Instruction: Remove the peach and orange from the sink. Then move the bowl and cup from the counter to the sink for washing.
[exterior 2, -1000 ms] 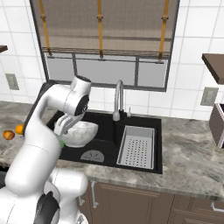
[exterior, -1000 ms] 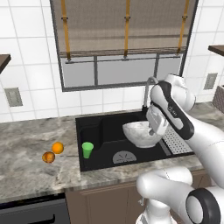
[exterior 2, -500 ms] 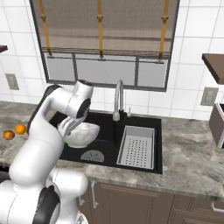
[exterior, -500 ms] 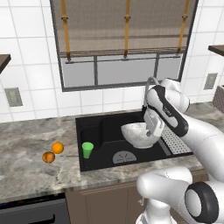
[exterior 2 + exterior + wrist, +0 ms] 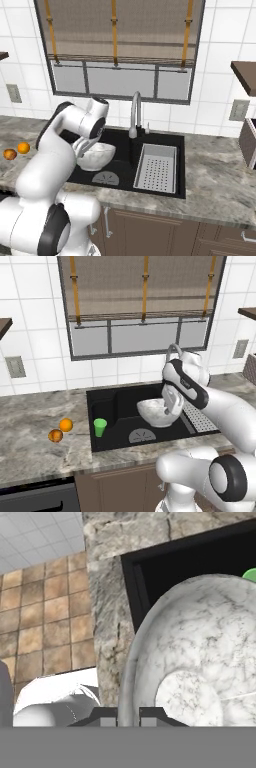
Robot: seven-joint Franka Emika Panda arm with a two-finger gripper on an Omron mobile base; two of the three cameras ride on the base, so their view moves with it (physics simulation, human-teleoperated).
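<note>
Gripper (image 5: 128,714) pinching bowl (image 5: 200,662) rim, over sink (image 5: 107,401).

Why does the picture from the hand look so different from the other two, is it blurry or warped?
Hand view: the bowl sits so close that it looms huge and soft-edged, and the scene is rolled sideways. Left base view: evenly lit, sharp, with the cup standing out in the dark sink. Right base view: equally flat light, no glare, the gripper shaded at the bowl's rim.

bowl (image 5: 156,410) tilted above sink (image 5: 111,401), cup (image 5: 100,427) in sink
</note>
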